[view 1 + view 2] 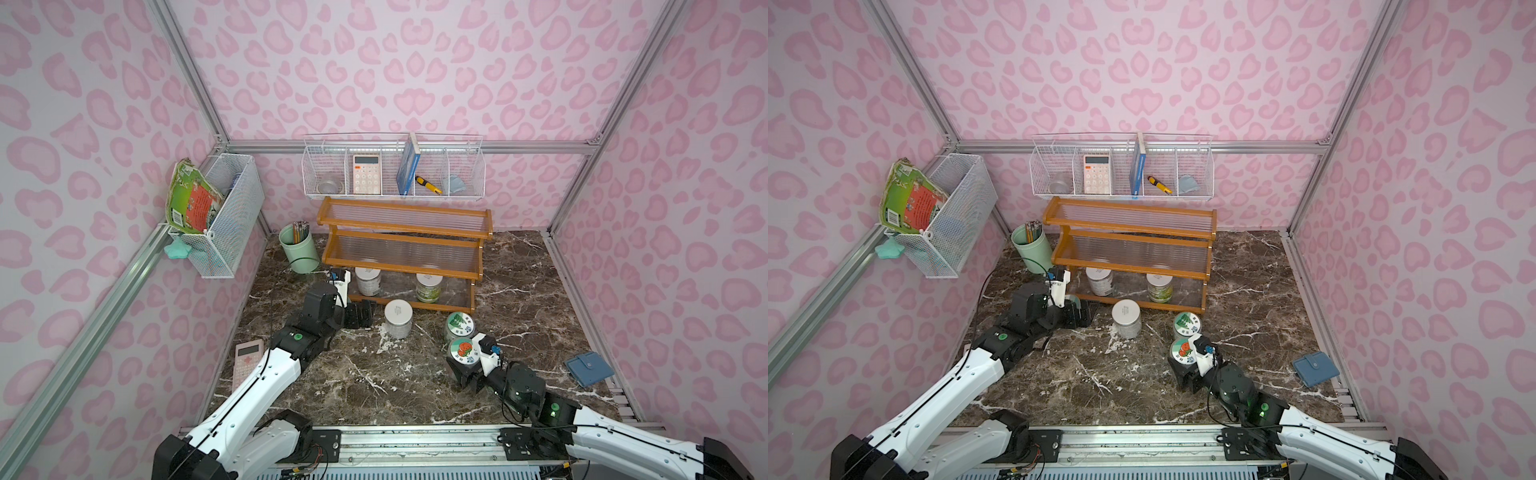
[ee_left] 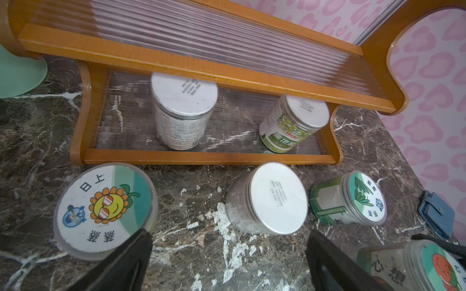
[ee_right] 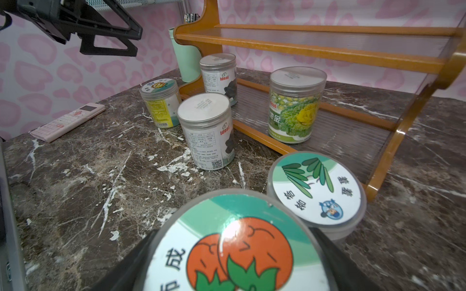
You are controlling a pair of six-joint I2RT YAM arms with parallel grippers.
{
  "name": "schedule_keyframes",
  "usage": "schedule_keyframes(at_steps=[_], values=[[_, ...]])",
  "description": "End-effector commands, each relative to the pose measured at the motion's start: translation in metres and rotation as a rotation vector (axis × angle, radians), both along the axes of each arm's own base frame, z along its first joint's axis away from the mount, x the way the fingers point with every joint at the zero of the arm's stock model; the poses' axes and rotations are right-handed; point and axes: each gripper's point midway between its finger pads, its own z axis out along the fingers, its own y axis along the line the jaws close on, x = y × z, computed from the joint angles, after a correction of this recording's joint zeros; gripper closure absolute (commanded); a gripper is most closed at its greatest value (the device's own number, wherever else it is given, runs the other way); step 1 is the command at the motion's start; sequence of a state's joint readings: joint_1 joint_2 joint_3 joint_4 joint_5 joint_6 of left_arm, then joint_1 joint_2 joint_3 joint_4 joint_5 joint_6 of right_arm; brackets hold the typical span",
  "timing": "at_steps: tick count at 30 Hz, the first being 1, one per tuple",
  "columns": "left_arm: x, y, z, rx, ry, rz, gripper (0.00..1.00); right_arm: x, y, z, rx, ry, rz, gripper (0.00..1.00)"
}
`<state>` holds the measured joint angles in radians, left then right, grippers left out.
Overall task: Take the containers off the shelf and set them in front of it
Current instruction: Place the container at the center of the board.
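Orange-pictured jar largely hides the right hand.

Boxed in by three walls of pale pink, blotched all over with darker pink spots. Framed with aluminium rails up the corners and along the walls. Floored with a worktop of dark brown marble, veined and flecked white. Hung on the back wall: a white wire basket in four bays, holding a bowl, a calculator, a blue book leaning upright, a yellow knife and a grey cloth. Hung on the left wall: a mesh basket with a picture book. Near the back left corner, a mint cup of pencils. Lit softly and evenly.
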<state>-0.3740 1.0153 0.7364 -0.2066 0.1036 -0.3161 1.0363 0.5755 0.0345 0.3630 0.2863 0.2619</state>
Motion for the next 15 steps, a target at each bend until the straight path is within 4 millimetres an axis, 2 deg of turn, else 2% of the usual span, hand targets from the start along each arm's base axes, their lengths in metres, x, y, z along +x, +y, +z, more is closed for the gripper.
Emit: schedule_keyframes(at_steps=[1,15], values=[[0.002,-0.001,0.003,-0.008,-0.013,0.004,0.01,0.005,-0.001,0.006,0.059,-0.003,-0.039,0.24],[0.001,0.000,0.004,-0.009,-0.019,0.004,0.01,0.014,-0.007,-0.014,0.030,0.012,-0.081,0.21]])
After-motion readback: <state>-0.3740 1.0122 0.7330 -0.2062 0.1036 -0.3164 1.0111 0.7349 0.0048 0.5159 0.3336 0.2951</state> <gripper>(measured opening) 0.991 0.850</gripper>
